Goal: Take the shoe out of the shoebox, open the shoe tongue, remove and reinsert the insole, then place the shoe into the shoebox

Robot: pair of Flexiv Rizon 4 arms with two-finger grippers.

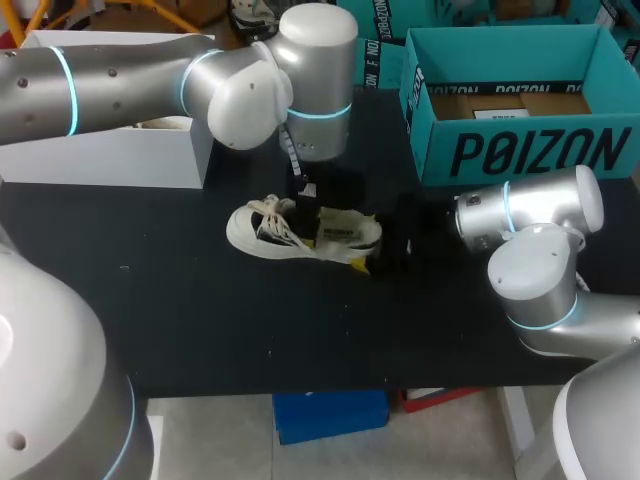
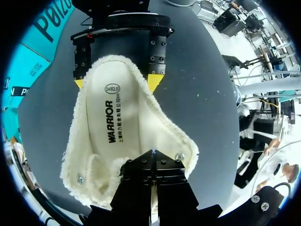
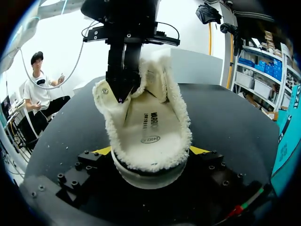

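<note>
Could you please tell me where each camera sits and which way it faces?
Head view: fixed above, behind; looks down on table; left arm, right arm show.
Left wrist view: on left arm; looks along left gripper at shoe.
Right wrist view: on right arm; looks over right gripper at shoe.
Shared: wrist views face each other across the shoe.

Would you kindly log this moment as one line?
shoe: on table | left gripper: shut on shoe | right gripper: shut on shoe | insole: in shoe | shoebox: open
</note>
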